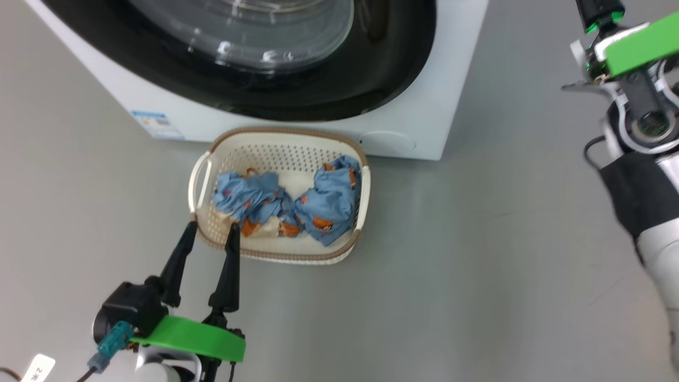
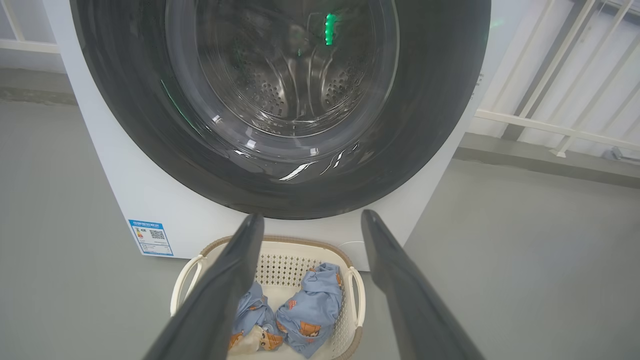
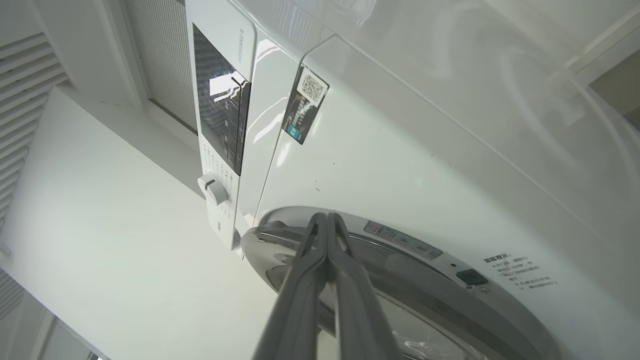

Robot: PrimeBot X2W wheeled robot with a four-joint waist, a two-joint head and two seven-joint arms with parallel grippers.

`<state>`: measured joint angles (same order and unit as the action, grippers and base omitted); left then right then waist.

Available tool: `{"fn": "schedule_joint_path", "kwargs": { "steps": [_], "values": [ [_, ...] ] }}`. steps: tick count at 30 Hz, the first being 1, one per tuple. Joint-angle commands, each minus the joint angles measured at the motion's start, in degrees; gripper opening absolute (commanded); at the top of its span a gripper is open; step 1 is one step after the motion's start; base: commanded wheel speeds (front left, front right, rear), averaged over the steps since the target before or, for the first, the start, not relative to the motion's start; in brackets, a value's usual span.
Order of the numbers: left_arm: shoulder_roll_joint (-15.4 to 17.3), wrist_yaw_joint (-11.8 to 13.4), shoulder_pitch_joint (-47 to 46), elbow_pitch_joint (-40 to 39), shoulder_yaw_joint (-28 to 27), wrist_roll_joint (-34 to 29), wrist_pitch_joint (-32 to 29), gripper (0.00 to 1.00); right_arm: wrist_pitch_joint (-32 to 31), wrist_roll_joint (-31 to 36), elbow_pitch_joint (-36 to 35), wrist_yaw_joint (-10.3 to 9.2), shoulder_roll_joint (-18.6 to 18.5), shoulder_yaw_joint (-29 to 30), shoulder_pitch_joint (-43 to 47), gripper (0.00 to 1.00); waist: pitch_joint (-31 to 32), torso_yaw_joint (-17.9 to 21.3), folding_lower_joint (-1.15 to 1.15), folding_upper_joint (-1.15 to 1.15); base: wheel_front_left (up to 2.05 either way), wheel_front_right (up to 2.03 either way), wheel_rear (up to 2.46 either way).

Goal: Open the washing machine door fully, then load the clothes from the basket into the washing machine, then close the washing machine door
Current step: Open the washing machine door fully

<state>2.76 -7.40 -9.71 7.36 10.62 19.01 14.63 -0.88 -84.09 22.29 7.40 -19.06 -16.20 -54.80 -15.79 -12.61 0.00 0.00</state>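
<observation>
The basket [image 1: 276,132] of clothes [image 1: 329,204] is sitting just before the washer [image 1: 424,106], under its door [image 1: 371,79]. The left gripper [image 1: 212,227] is gaping in the air above and short of the basket's near-left rim; the right gripper [image 3: 325,217], closed, is pointing at the door's edge.

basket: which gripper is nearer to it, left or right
Left. The left gripper is open, fingertips in the air above and short of the basket rim. The right gripper is shut, up at the washing machine door edge, far from it.
</observation>
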Motion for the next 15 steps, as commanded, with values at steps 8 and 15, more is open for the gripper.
{"fn": "schedule_joint_path", "kwargs": {
  "steps": [8,15],
  "values": [
    [0.3,-0.1,-4.0,-2.0,-0.1,1.1,0.4,1.0,-14.5,-7.1,1.7,0.09,-3.7,-2.5,-6.1,0.0,-6.4,-4.4,0.0,0.0,0.0,0.0,0.0],
    [0.2,-0.1,-6.1,-2.7,1.4,2.1,0.4,1.0,-22.2,-8.1,6.1,0.09,-5.6,-3.0,-11.1,0.0,-10.2,-6.3,0.0,0.0,0.0,0.0,0.0]
  ]
}}
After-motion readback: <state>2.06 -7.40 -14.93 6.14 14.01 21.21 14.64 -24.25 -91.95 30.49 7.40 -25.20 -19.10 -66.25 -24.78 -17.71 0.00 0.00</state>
